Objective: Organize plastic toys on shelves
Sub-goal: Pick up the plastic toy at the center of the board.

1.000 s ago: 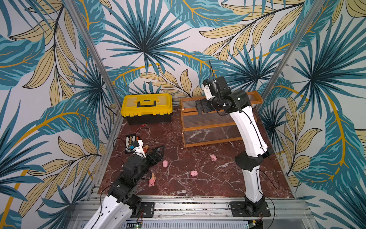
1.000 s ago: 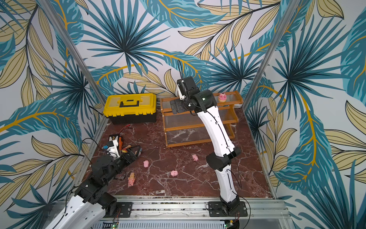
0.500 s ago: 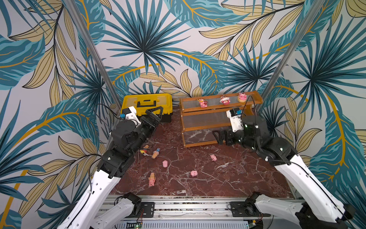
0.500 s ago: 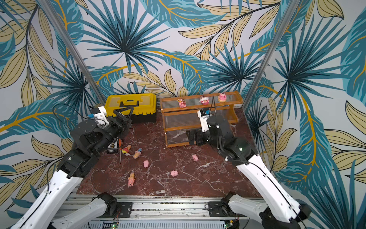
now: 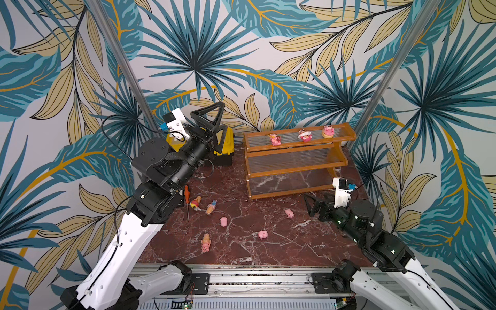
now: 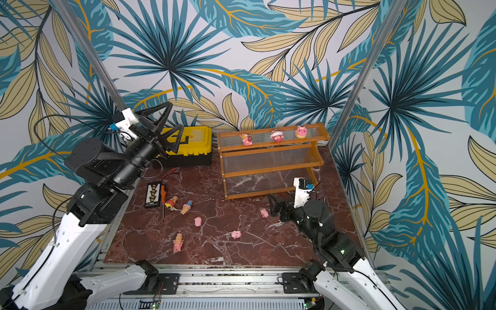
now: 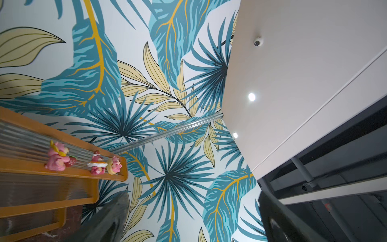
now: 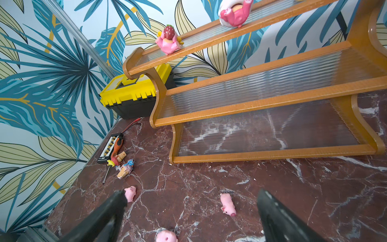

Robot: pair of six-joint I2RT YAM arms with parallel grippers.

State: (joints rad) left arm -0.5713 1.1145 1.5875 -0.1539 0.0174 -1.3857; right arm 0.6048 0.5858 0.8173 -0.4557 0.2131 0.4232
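The shelves [image 5: 298, 167] [image 6: 271, 174] stand at the back right. Three pink plastic toys [image 5: 305, 135] [image 7: 58, 159] sit in a row on the top tier. Three piglets [image 5: 223, 221] [image 8: 228, 204] and three cone figures [image 5: 206, 242] [image 6: 185, 208] lie scattered on the marble table. My left gripper [image 5: 225, 116] [image 7: 192, 209] is raised high in front of the toolbox, open and empty. My right gripper [image 5: 308, 205] [image 8: 191, 201] hovers well above the table in front of the shelves, open and empty, with a piglet [image 6: 264, 213] on the table just ahead of it.
A yellow-and-black toolbox [image 6: 190, 145] stands at the back left. An orange-handled screwdriver [image 6: 163, 198] and a black bit case [image 6: 153, 196] lie by the left wall, next to two cone figures. Patterned walls close three sides.
The right arm has drawn back from the top tier to above the table in front of the shelves. The left arm has risen from the table's left toward the toolbox. Both grippers stay open.
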